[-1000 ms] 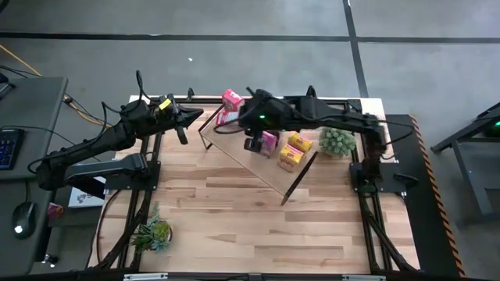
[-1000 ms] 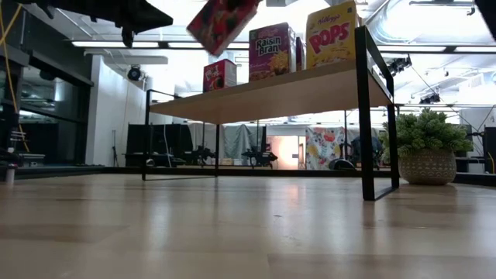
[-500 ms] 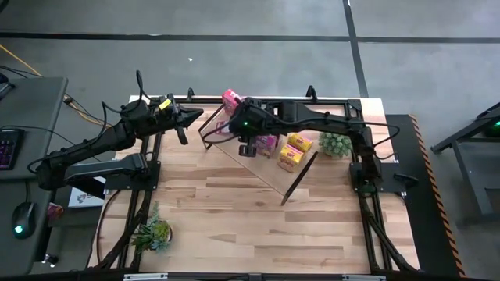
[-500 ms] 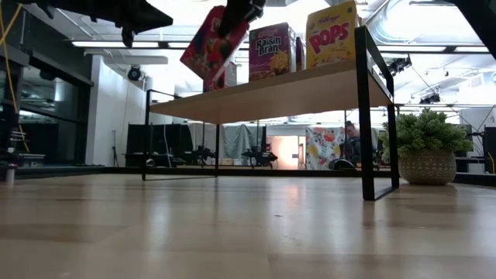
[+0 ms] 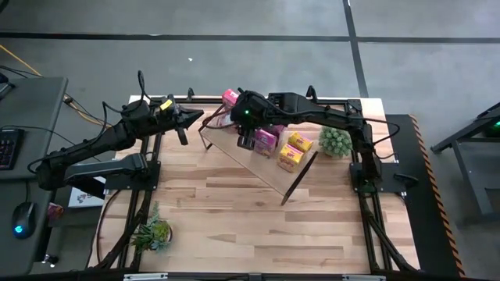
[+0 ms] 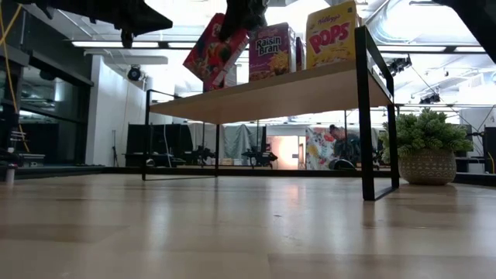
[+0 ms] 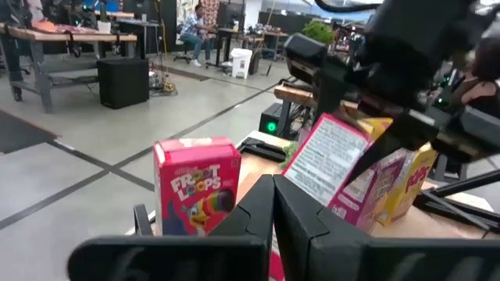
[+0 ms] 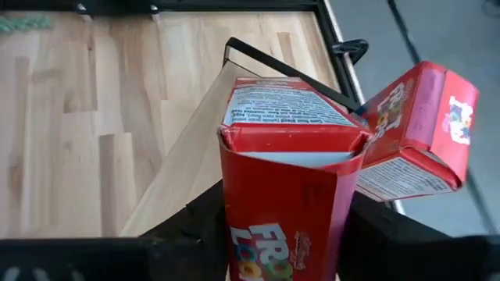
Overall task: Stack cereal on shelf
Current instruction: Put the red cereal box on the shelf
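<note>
I find the red cereal box (image 8: 285, 187) between the fingers of the right gripper (image 5: 247, 137), tilted in the low view (image 6: 215, 56), with its lower corner at the top of the shelf (image 6: 310, 87). In the right wrist view the fingers (image 8: 199, 226) flank both sides of the box; whether they are pressing it or have let go I cannot tell. A second red box (image 8: 418, 129) stands upright just beside the held one, near the shelf's dark end frame (image 8: 289, 74).

Further along the board stand a magenta box (image 6: 270, 51) and a yellow box (image 6: 332, 35), both upright and close together, the yellow one at the near end frame (image 6: 364, 116). From above, the shelf (image 5: 234, 153) runs diagonally across the far part of the table (image 5: 250, 226), the boxes crowded along its far edge and the near strip of board bare.

The left gripper (image 5: 195, 115) hangs off the shelf's far-left end, fingers pressed together and holding nothing; its wrist view looks at a pink box (image 7: 197, 187).

A potted plant (image 5: 337, 141) sits just past the shelf's right end, and a smaller plant (image 5: 153, 232) lies near the table's front-left edge. The near half of the tabletop is open wood.
</note>
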You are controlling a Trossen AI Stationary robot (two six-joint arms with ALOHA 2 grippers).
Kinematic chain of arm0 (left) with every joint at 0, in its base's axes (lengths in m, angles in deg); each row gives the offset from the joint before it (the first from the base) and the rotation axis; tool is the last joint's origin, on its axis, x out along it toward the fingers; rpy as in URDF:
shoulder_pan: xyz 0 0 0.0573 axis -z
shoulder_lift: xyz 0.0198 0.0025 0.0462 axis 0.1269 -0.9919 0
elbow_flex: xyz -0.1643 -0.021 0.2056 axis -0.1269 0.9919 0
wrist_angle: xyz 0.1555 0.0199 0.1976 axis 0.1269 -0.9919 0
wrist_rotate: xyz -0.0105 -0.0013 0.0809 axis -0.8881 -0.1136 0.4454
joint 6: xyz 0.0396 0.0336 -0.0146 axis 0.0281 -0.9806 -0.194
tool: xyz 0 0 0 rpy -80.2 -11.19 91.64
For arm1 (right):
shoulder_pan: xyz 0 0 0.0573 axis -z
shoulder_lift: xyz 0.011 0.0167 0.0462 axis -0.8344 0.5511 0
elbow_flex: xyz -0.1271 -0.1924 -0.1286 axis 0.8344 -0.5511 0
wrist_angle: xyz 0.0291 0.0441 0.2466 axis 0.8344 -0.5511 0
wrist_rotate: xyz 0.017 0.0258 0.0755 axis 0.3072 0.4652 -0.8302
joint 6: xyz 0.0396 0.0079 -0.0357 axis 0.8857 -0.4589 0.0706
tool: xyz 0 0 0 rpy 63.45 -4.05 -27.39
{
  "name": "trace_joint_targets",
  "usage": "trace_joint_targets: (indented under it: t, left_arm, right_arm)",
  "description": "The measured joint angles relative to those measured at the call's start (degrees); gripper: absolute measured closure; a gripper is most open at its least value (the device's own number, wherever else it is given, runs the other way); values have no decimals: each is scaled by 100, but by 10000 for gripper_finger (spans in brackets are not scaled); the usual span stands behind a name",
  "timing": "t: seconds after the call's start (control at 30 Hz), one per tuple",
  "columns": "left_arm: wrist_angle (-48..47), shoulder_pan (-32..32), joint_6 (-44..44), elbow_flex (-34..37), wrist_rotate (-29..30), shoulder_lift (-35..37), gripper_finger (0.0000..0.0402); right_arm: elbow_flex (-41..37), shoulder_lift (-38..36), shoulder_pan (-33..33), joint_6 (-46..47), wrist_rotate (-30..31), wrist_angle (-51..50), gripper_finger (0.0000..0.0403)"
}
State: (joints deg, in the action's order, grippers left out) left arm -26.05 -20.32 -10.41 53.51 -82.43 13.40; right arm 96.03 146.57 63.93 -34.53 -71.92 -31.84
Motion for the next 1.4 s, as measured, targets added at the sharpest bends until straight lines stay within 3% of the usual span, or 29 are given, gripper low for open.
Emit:
trace_joint_targets:
  t: [0.37, 0.73, 1.0, 1.13, 1.3, 1.4]
  left_arm:
    - [-281, 0, 2, 2, 2, 0, 402]
    - [-292, 0, 2, 2, 2, 1, 402]
    - [-415, 0, -4, 2, 1, 2, 401]
    - [-462, 0, -155, 2, 4, 0, 402]
    - [-418, 0, -182, 2, 33, 2, 402]
    - [-418, 1, -198, 2, 59, 0, 401]
  right_arm:
    - [0, 0, 169, 232, -233, 18, 177]
    - [8, 0, 166, -162, -227, 649, 176]
    - [328, -130, 164, -418, -283, 237, 181]
    - [369, -190, 128, -123, -380, -529, 228]
    - [221, -125, 112, 293, -360, -824, 370]
    - [137, -127, 114, 407, -352, -539, 384]
